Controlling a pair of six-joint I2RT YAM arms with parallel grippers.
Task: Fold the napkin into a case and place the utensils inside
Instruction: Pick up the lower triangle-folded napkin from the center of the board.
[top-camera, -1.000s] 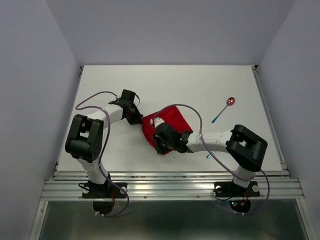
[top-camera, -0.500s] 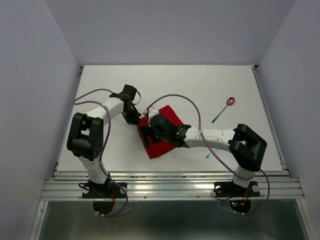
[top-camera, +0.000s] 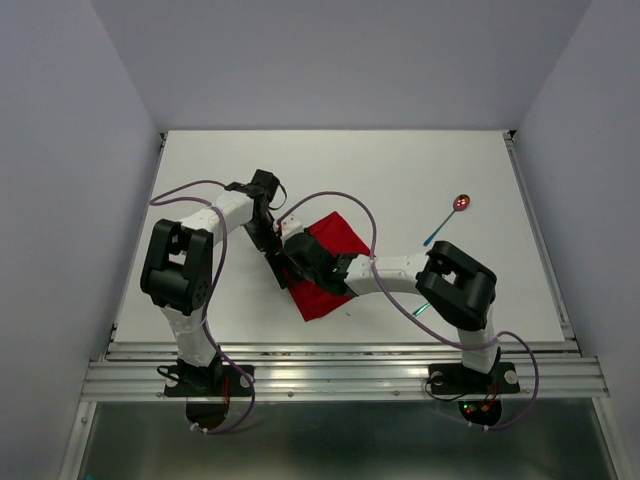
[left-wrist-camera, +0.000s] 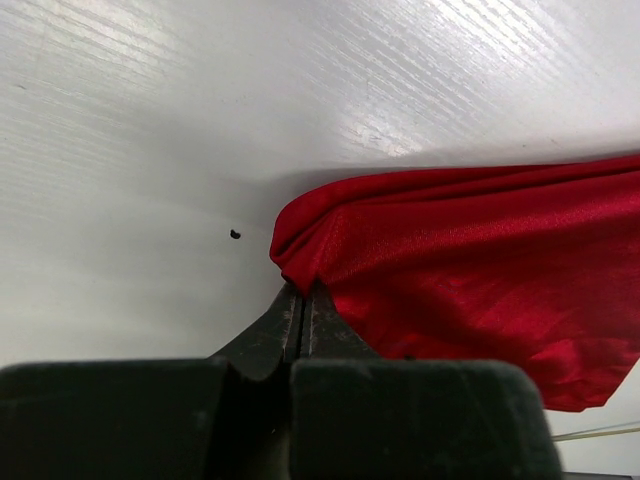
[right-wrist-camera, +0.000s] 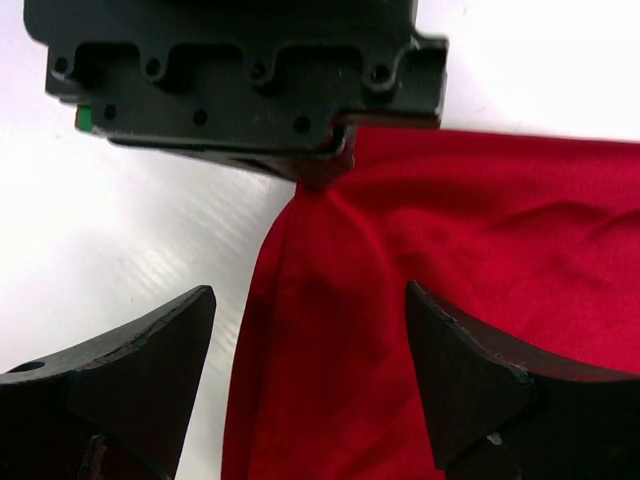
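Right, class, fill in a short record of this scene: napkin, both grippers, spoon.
napkin: red, lying on the white table, bunched at one corner
left gripper: shut on that napkin corner
right gripper: open over the napkin, holding nothing
spoon: on the table, on the right arm's side, apart from the napkin

The left arm (top-camera: 215, 213) rises from its base, forearm running toward 2 o'clock. Its wrist is bent back so the left gripper (top-camera: 273, 243) points to about 5 o'clock, jaws pressed tight on a corner of the napkin (left-wrist-camera: 470, 270). The right arm (top-camera: 400, 270) stretches low toward 9 o'clock. The right gripper (right-wrist-camera: 308, 300) gapes wide, holding nothing, right at the left one's tip.
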